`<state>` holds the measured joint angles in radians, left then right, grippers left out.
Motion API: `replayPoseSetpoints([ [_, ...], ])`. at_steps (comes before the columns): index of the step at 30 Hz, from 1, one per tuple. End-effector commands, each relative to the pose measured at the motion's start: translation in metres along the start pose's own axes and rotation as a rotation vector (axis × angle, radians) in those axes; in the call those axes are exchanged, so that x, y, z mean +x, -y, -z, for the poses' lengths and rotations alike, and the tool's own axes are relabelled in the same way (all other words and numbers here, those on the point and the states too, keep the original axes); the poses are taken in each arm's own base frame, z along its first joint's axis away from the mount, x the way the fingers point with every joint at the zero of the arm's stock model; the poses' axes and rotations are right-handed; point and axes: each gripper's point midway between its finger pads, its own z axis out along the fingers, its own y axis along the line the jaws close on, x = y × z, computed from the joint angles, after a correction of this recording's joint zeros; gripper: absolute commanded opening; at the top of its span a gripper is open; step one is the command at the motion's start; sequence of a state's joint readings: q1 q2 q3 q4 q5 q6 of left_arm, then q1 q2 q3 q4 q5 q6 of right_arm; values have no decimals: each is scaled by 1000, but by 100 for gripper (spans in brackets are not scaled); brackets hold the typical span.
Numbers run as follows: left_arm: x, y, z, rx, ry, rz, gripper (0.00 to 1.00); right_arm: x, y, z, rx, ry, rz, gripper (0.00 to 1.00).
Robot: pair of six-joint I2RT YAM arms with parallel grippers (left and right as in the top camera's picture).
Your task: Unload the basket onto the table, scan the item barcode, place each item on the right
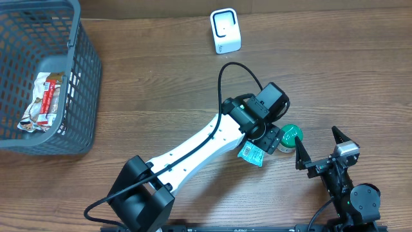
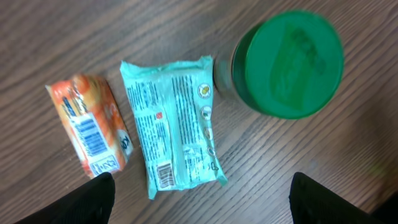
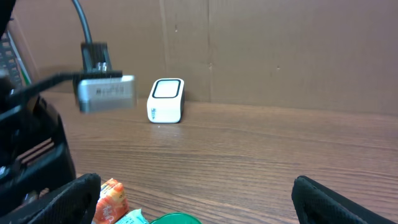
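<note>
One teal packet (image 2: 177,127) lies flat on the table (image 1: 161,84), near right, barcode (image 2: 165,176) face up at one end. Judged the item to scan, since the left gripper (image 2: 202,190) hovers right above it, jaws wide apart, nothing between them.

Neighbours crowd it. An orange packet (image 2: 90,134) lies just beside one long edge, with a strip of wood between. A green-lidded jar (image 2: 289,62) stands close against a corner on the other side; contact cannot be told.

Risks from here:
- Jaws this wide span more than the packet. On descent, one finger could land on the orange packet or nudge the jar and tip it.
- Packet is thin, flat and slick-looking. Fingers may skate over the film and close on nothing, or pinch only a fold that slips out in the carry.
- A grip across the printed end would hide the barcode from the reader.
- Scanner (image 1: 225,31) stands far across the table, well apart. The carry is long, and a limp packet may droop or twist, turning the code away from the window.
- Right gripper (image 1: 319,147) waits agape just right of the jar. A sideways swing of the left arm could clip it.

Basket (image 1: 84,71) at far left is well clear.
</note>
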<state>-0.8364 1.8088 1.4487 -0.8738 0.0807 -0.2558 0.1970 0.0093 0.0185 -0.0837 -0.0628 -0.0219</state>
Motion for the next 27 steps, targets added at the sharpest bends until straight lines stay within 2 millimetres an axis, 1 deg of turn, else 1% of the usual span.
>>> replayPoseSetpoints([
  [1,11,-2,-9,-16,-30,17,80,3,2,0,10,-1,2,100],
  [3,8,-3,-8,-15,-20,19,84,3,2,0,10,-1,2,100],
  [5,-2,-7,-1,-13,7,33,86,3,2,0,10,-1,2,100],
  [7,-17,-16,14,-16,44,48,87,3,2,0,10,-1,2,100],
  [9,-38,-30,37,-32,96,69,89,3,2,0,10,-1,2,100],
  [11,-64,-62,70,-107,177,122,94,3,2,0,10,-1,2,100],
  [12,-78,-86,92,-179,230,152,96,3,2,0,10,-1,2,100],
  [13,-88,-111,113,-254,275,189,100,3,2,0,10,-1,2,100],
  [16,-108,-182,182,-445,416,312,100,3,2,0,10,-1,2,100],
  [18,-113,-217,221,-509,482,324,100,3,2,0,10,-1,2,100],
  [20,-112,-252,259,-557,550,378,99,3,2,0,10,-1,2,100],
  [22,-103,-284,292,-595,591,412,100,3,2,0,10,-1,2,100],
  [25,-77,-334,333,-670,633,493,100,3,2,0,10,-1,2,100],
  [27,-53,-366,352,-737,627,536,99,3,2,0,10,-1,2,100],
])
